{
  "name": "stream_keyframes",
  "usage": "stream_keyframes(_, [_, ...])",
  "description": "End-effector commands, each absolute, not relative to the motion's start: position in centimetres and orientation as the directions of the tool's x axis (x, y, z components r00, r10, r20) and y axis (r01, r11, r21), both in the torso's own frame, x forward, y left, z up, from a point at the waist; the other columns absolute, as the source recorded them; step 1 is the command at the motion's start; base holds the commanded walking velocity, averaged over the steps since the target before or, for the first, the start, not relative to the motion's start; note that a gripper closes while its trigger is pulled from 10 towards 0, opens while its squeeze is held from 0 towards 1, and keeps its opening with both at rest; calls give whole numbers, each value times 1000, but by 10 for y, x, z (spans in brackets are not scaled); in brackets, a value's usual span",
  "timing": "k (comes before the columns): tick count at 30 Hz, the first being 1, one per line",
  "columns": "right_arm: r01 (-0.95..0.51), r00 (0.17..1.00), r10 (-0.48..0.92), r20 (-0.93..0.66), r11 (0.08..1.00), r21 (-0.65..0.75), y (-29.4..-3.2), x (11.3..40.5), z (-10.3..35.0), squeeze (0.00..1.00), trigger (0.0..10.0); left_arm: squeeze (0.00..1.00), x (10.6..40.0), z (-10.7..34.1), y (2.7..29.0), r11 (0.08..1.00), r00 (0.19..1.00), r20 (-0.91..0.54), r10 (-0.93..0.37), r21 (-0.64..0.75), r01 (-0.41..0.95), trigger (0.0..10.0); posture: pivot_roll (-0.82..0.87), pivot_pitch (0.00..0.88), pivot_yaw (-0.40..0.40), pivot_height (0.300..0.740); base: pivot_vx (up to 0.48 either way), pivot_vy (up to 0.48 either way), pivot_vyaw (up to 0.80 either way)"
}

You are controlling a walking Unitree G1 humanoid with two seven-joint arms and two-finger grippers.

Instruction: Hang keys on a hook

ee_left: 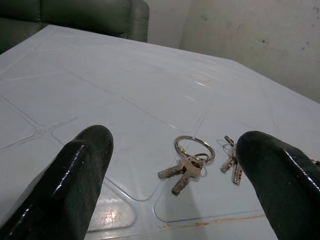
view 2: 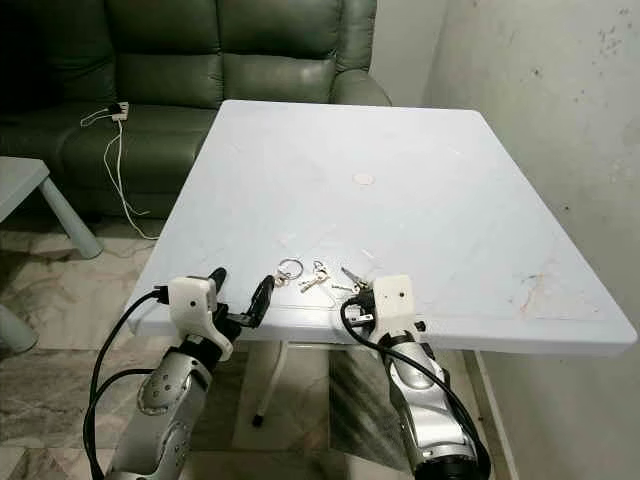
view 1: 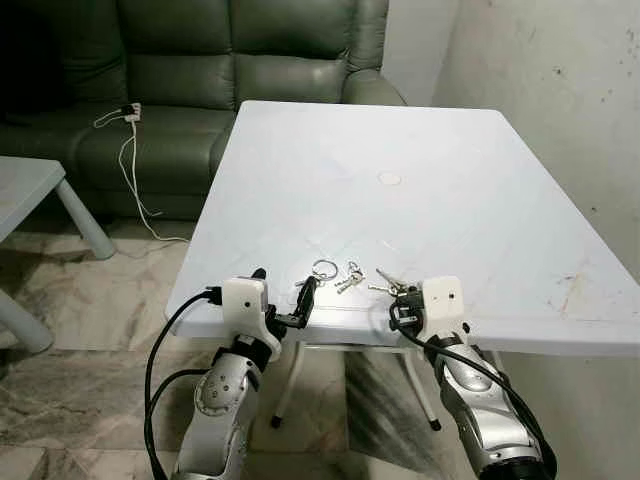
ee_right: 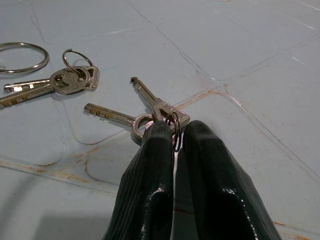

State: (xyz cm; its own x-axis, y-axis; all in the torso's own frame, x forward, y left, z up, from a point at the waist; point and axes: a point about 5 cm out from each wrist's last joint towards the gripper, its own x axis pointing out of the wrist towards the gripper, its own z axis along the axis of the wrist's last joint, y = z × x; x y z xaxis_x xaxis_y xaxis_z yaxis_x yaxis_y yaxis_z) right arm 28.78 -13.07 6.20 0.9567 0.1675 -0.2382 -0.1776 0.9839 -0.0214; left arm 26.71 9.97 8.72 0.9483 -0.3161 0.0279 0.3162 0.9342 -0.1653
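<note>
While the right gripper (ee_right: 175, 137) is pinched on the ring of one set of keys (ee_right: 145, 112) at the near edge of the white table (view 1: 420, 150), nothing is hung; I see no hook, so lift, carry and hanging all remain. Grasp looks about done, keys lying flat on the tabletop. Left gripper (ee_left: 175, 185) hovers spread wide, holding nothing, facing another key bunch (ee_left: 187, 165). A third bunch (ee_left: 232, 162) lies just beside it. Held set: two silvery keys on a small wire ring.
</note>
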Motion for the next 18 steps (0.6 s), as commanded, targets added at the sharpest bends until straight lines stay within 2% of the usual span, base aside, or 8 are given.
stream_keyframes(1, [-171, 956, 161, -247, 985, -22, -135, 287, 60, 0, 10000, 0, 268, 93, 93, 928, 944, 46, -328, -170, 331, 10000, 27, 16, -71, 740, 0, 0, 0])
stream_keyframes(2, [-170, 957, 161, -240, 985, -19, -135, 286, 60, 0, 9451, 0, 268, 93, 93, 928, 944, 46, -328, -170, 331, 10000, 26, 15, -70, 740, 0, 0, 0])
stream_keyframes(3, [-170, 957, 161, -240, 985, -19, -135, 286, 60, 0, 9451, 0, 268, 93, 93, 928, 944, 46, -328, -170, 331, 10000, 26, 15, -70, 740, 0, 0, 0])
stream_keyframes(4, [-167, 960, 157, -231, 986, -23, -135, 286, 61, 0, 7020, 0, 268, 93, 93, 928, 943, 45, -329, -170, 331, 10000, 27, 15, -70, 740, 0, 0, 0])
stream_keyframes(5, [-161, 963, 151, -225, 987, -25, -135, 286, 62, 0, 2078, 0, 268, 93, 93, 928, 943, 45, -329, -171, 332, 10000, 27, 14, -69, 740, 0, 0, 0])
stream_keyframes(6, [-158, 964, 149, -221, 987, -24, -136, 286, 62, 0, 2078, 0, 268, 93, 93, 928, 943, 45, -329, -171, 332, 10000, 27, 14, -69, 740, 0, 0, 0])
stream_keyframes(7, [-158, 965, 148, -218, 987, -28, -136, 286, 62, 0, 0, 0, 268, 93, 93, 928, 943, 45, -329, -171, 332, 10000, 26, 16, -69, 740, 0, 0, 0])
stream_keyframes(18, [-152, 971, 146, -189, 988, -19, -135, 288, 66, 0, 0, 0, 269, 93, 92, 927, 943, 46, -330, -171, 333, 10000, 27, 7, -67, 740, 0, 0, 0])
